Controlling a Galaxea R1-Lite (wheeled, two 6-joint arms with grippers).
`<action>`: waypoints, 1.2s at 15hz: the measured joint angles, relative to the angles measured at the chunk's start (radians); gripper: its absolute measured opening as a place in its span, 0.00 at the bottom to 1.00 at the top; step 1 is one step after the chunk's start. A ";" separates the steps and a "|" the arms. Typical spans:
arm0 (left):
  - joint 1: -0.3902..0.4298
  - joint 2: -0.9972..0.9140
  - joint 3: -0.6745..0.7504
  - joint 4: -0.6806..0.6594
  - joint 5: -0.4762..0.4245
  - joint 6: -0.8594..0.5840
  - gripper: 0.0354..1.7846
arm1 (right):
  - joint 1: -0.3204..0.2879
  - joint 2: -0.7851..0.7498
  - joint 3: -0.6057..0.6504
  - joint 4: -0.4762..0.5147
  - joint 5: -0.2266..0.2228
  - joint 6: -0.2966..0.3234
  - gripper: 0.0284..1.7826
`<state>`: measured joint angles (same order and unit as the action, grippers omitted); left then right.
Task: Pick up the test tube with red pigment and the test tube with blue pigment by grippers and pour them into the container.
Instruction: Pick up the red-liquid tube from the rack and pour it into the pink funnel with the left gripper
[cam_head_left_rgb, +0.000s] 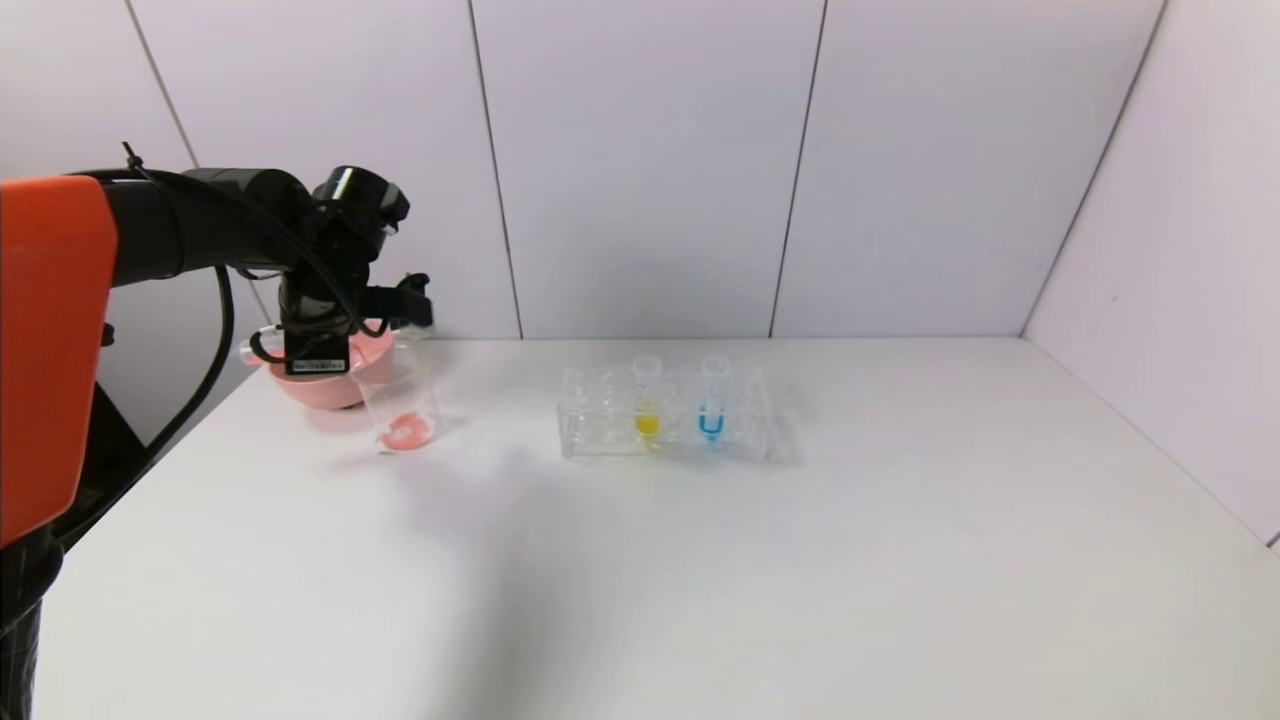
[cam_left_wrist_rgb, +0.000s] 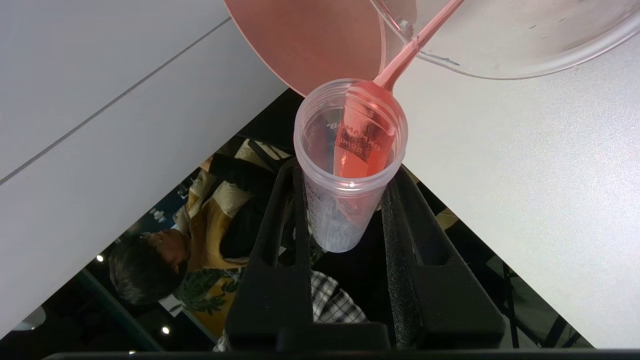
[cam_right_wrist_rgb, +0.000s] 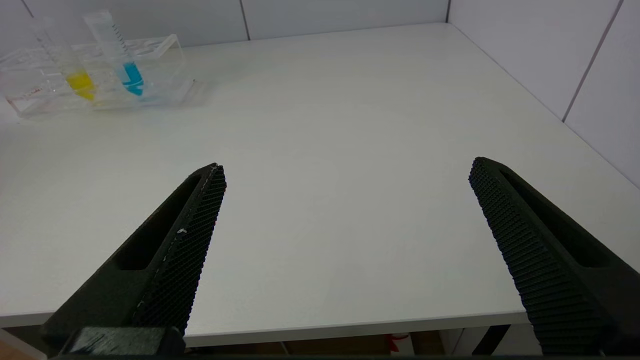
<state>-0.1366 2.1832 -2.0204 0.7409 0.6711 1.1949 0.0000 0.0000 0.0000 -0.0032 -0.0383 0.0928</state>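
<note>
My left gripper (cam_head_left_rgb: 405, 305) is at the table's far left, just above the container (cam_head_left_rgb: 400, 405), a clear beaker with a pool of red liquid at its bottom. In the left wrist view this gripper (cam_left_wrist_rgb: 347, 172) is shut on the test tube with red pigment (cam_left_wrist_rgb: 350, 150), tipped over, and a thin red stream runs from its mouth to the container's rim (cam_left_wrist_rgb: 500, 55). The test tube with blue pigment (cam_head_left_rgb: 711, 405) stands upright in the clear rack (cam_head_left_rgb: 600, 425); it also shows in the right wrist view (cam_right_wrist_rgb: 125, 65). My right gripper (cam_right_wrist_rgb: 345, 170) is open and empty above the table's front edge.
A pink bowl (cam_head_left_rgb: 330, 385) stands right behind the container, also in the left wrist view (cam_left_wrist_rgb: 310, 40). A tube with yellow liquid (cam_head_left_rgb: 647, 405) stands in the rack left of the blue one. White walls close the table at the back and right.
</note>
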 joint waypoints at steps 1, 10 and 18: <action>-0.002 0.000 0.000 0.000 0.005 0.004 0.23 | 0.000 0.000 0.000 0.000 0.000 0.000 1.00; -0.030 0.000 0.000 -0.004 0.059 0.005 0.23 | 0.000 0.000 0.000 0.000 0.000 0.000 1.00; -0.044 0.005 0.000 -0.013 0.097 0.012 0.23 | 0.000 0.000 0.000 0.000 0.000 0.000 1.00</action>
<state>-0.1804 2.1883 -2.0204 0.7279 0.7683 1.2070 0.0000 0.0000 0.0000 -0.0028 -0.0383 0.0928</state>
